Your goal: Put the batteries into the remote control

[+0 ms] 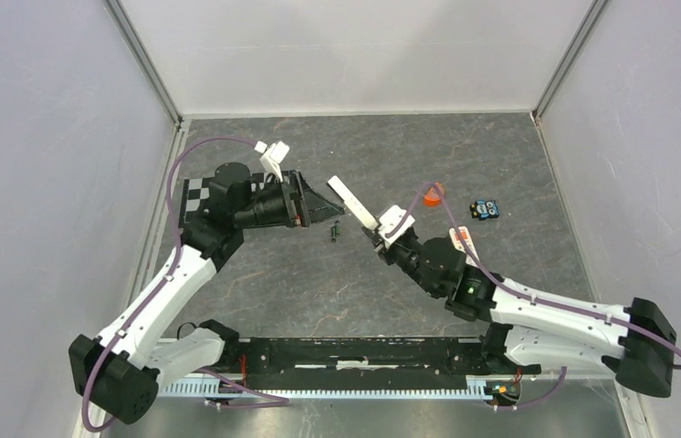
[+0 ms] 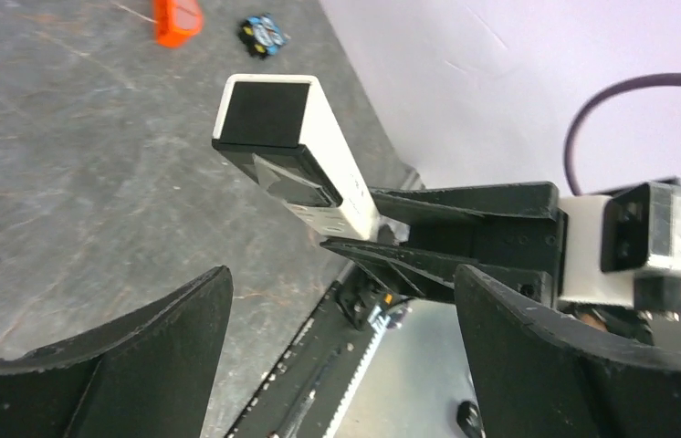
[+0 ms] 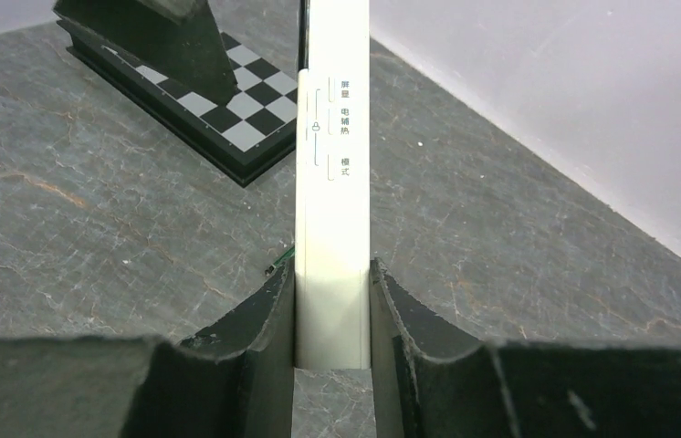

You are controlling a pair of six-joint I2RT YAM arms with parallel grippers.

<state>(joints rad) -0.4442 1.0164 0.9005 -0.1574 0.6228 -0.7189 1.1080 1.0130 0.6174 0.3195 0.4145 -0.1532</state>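
Two arms work over a grey, stone-patterned table (image 1: 319,292) enclosed by pale walls (image 1: 45,137) with metal corner posts. A black-and-white checkerboard (image 1: 193,193) lies flat at the left of the table, beneath the left arm's wrist.

Right pincer (image 1: 381,228): closed on one end of the remote control (image 1: 351,201), which is held clear of the table. In the top view, the remote's long axis runs from the right pincer up and to the left, with the free end aimed at the left pincer (image 1: 332,208). In the right wrist view, the white face with printed labels is turned toward the camera.

Left pincer: spread wide, gripping nothing, with its opening facing the free end of the remote but not touching it.

Batteries (image 1: 336,231): both lie side by side on the table, just below the gap between the pincers.

An orange object (image 1: 432,194) and a small blue-and-yellow item (image 1: 486,210) rest on the table to the right, well apart from the batteries.
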